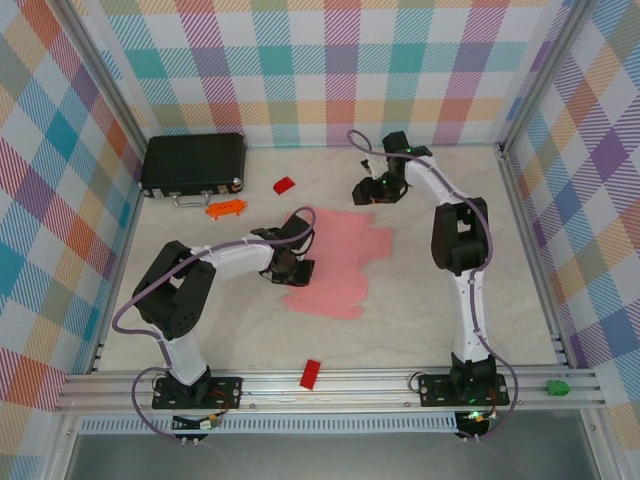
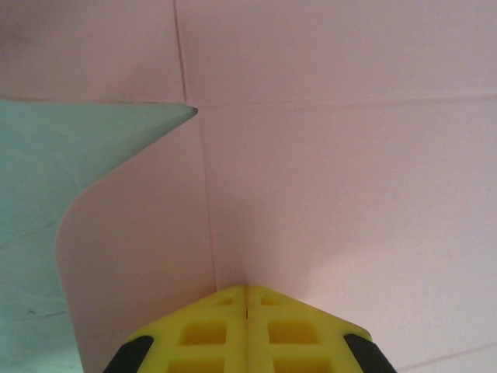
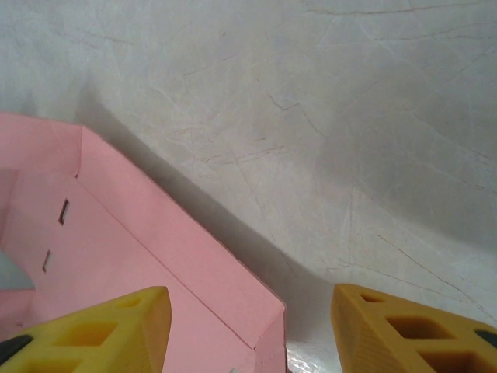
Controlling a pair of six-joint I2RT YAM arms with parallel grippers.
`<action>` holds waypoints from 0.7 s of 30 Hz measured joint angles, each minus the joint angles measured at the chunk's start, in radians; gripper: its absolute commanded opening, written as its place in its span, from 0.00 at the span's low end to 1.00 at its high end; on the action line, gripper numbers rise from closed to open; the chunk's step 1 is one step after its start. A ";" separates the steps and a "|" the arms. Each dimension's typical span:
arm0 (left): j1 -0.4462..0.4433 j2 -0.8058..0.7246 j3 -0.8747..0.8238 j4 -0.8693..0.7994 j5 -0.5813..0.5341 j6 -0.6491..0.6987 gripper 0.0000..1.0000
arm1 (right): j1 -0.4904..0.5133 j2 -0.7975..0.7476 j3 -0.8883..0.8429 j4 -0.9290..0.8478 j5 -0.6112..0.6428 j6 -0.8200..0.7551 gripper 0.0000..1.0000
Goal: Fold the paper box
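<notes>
The paper box [image 1: 335, 262] was hardly folded; the closed left hand [image 2: 247, 299] was pressed on it, the right hand [image 3: 248, 318] held open.

Light in the top view is bright, even and diffuse, falling from above. The arms [image 1: 458, 240] throw only faint, soft shadows on the table [image 1: 420, 320], and there is no glare. The left wrist view is soft and low in contrast: the box [image 2: 334, 194] is a pale pink wash, dimming slightly near the blurred yellow left fingers [image 2: 225, 307]. In the right wrist view the table's veining is sharp, the box's raised wall casts a broad grey shadow beside it, and the right fingers [image 3: 101, 330] are out of focus.
</notes>
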 measured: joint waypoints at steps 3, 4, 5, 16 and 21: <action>0.002 0.000 0.000 0.000 -0.010 0.049 0.00 | -0.001 0.010 0.006 -0.013 -0.026 -0.057 0.57; 0.002 0.000 0.000 0.000 -0.014 0.061 0.00 | -0.001 0.017 0.011 -0.018 -0.034 -0.070 0.57; 0.002 0.000 0.000 0.000 -0.018 0.073 0.00 | -0.001 0.028 0.023 -0.024 -0.042 -0.085 0.58; 0.006 0.000 0.000 0.020 -0.083 0.139 0.00 | -0.001 0.194 0.244 -0.148 -0.063 -0.139 0.58; 0.017 0.000 -0.001 0.032 -0.114 0.150 0.00 | -0.001 0.204 0.263 -0.195 -0.067 -0.143 0.59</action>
